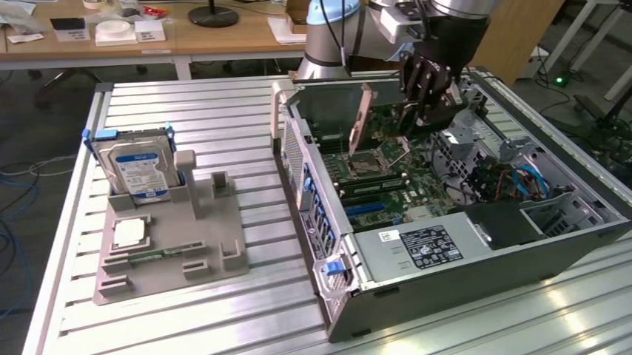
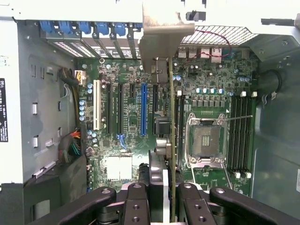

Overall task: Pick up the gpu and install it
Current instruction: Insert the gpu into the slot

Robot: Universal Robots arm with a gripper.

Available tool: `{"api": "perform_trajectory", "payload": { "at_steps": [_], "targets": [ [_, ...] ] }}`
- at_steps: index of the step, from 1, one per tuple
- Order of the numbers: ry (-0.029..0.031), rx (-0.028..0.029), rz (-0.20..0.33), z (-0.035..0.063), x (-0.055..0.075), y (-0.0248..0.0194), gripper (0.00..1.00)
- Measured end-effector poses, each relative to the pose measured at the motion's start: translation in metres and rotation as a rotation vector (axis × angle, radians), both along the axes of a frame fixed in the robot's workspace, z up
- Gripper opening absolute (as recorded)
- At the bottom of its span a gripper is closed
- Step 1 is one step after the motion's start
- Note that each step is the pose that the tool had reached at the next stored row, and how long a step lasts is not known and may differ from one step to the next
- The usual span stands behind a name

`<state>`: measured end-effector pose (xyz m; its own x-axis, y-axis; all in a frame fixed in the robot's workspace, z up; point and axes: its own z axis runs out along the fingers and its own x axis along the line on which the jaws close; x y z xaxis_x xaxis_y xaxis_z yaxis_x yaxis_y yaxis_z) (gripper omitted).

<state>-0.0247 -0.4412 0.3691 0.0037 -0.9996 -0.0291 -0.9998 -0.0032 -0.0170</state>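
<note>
Inside the open computer case (image 1: 445,244), the gpu (image 2: 161,47) hangs on edge above the motherboard (image 1: 395,192), its grey metal bracket towards the case's slotted rear wall. In the wrist view the card lies between the long blue slot (image 2: 144,108) and the empty processor socket (image 2: 206,140); whether its lower edge touches the board cannot be told. The gripper (image 2: 164,187) is clamped on the card, one black finger on each face, and in the exterior view the gripper (image 1: 427,103) reaches down into the far end of the case.

The case lies on its side on a slatted aluminium table (image 1: 227,133). On the exterior view's left, well apart from the case, a grey fixture tray (image 1: 177,244) holds a blue-labelled hard drive (image 1: 138,166) standing upright, and nearer, a small square processor chip (image 1: 130,233) lying flat. Beyond the table stands a wooden desk (image 1: 197,37) with small boxes on it. Blue cables (image 1: 15,192) trail over the grey floor at the exterior view's left edge.
</note>
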Motion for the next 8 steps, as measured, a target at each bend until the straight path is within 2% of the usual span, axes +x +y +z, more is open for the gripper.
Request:
{"api": "perform_trajectory", "payload": {
  "at_steps": [8],
  "targets": [
    [0.0000, -0.0024, -0.002, -0.0084, -0.0005, 0.0000, 0.28]
  ]
}}
